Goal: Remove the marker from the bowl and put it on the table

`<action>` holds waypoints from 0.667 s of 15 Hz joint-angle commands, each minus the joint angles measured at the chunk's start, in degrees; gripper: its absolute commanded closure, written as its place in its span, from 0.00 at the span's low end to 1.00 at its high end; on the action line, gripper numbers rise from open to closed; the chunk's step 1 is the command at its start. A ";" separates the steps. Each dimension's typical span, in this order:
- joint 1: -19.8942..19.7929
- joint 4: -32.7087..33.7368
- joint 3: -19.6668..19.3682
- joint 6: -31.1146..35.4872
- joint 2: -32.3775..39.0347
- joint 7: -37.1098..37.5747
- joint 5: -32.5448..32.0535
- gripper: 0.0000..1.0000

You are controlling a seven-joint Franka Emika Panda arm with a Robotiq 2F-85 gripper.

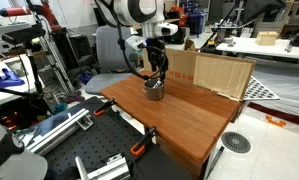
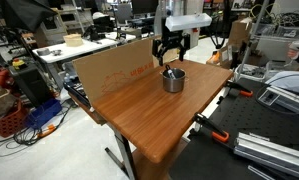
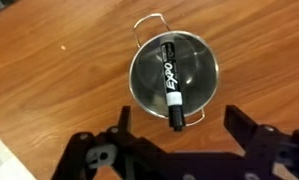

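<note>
The small grey metallic bowl (image 3: pixel 174 77) sits on the reddish-brown wooden table (image 3: pixel 59 80). The marker (image 3: pixel 171 80), black with a whitish labelled section, lies in the bowl with one end resting over the rim nearest my fingers. My gripper (image 3: pixel 176 118) is open and empty, hovering straight above the bowl's near rim, one finger on each side. In both exterior views the gripper (image 1: pixel 157 72) (image 2: pixel 171 52) hangs just above the bowl (image 1: pixel 153 90) (image 2: pixel 173 80), which stands near the table's far side.
Tan cardboard sheets (image 1: pixel 214 72) (image 2: pixel 107 66) stand along one table edge behind the bowl. Black perforated boards with clamps (image 1: pixel 99 160) (image 2: pixel 259 130) adjoin the table. White tables and lab clutter lie beyond.
</note>
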 commanded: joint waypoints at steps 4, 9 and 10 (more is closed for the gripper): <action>3.83 2.56 -3.25 0.79 4.40 3.11 -1.15 0.00; 4.56 3.96 -4.84 0.69 5.96 4.12 -0.65 0.00; 4.60 4.16 -5.14 0.71 6.15 4.25 -0.72 0.10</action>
